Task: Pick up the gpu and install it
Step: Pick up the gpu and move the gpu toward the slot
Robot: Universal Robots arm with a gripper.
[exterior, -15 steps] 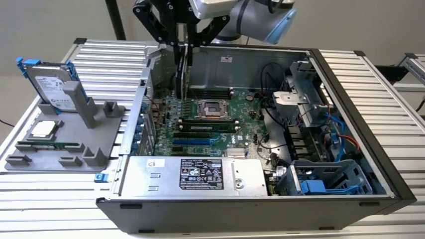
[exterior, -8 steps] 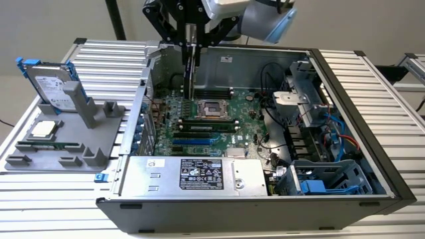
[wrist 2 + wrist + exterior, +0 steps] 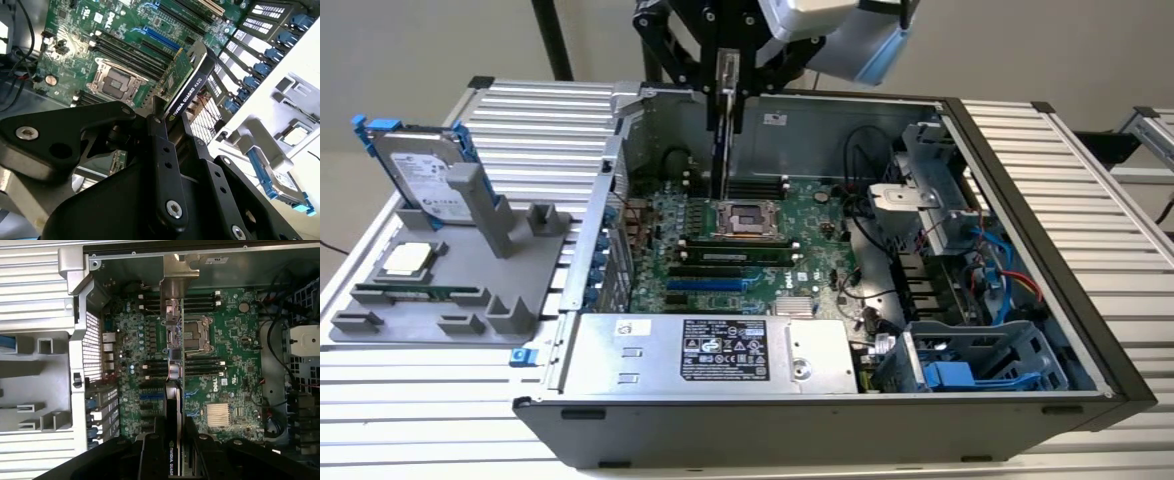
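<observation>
The gpu (image 3: 724, 125) hangs on edge, a thin dark card, over the back half of the open computer case (image 3: 1014, 200) in the exterior view. My gripper (image 3: 724, 55) is shut on its upper end. In the second wrist view the gpu (image 3: 186, 87) shows its green board and black cooler edge, clamped between the black fingers (image 3: 161, 145). The first wrist view looks down along the card (image 3: 173, 395) to its silver bracket (image 3: 177, 285), with the motherboard (image 3: 235, 340) below. The card is above the board, apart from the expansion slots (image 3: 710, 283).
A grey fixture (image 3: 494, 320) on the exterior view's left holds a hard drive in a blue frame (image 3: 424, 178), a processor chip (image 3: 407, 258) and a memory stick (image 3: 420, 294). Inside the case are the power supply (image 3: 707, 350), processor socket (image 3: 750, 217), cables (image 3: 874, 215) and drive cage (image 3: 974, 360).
</observation>
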